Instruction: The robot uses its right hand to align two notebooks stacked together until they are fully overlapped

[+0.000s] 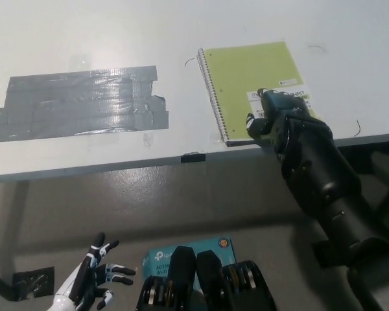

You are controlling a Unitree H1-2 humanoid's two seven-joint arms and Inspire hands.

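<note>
A lime-green spiral notebook (pixel 249 83) lies on the white table (pixel 181 32) near its front edge, spiral binding on its left side. Only one cover shows from above; a second notebook under it cannot be made out. My black right hand (pixel 275 116) rests on the notebook's lower right corner, over its white label, fingers curled against the cover at the table edge. My white left hand (pixel 91 285) hangs low at the picture's lower left, below the table, fingers spread and holding nothing.
A large patch of grey tape (pixel 81 102) covers the table's left part. A small black clip (pixel 191 157) sits on the front edge. A teal box (pixel 181 256) lies on the floor below. Pen marks dot the table around the notebook.
</note>
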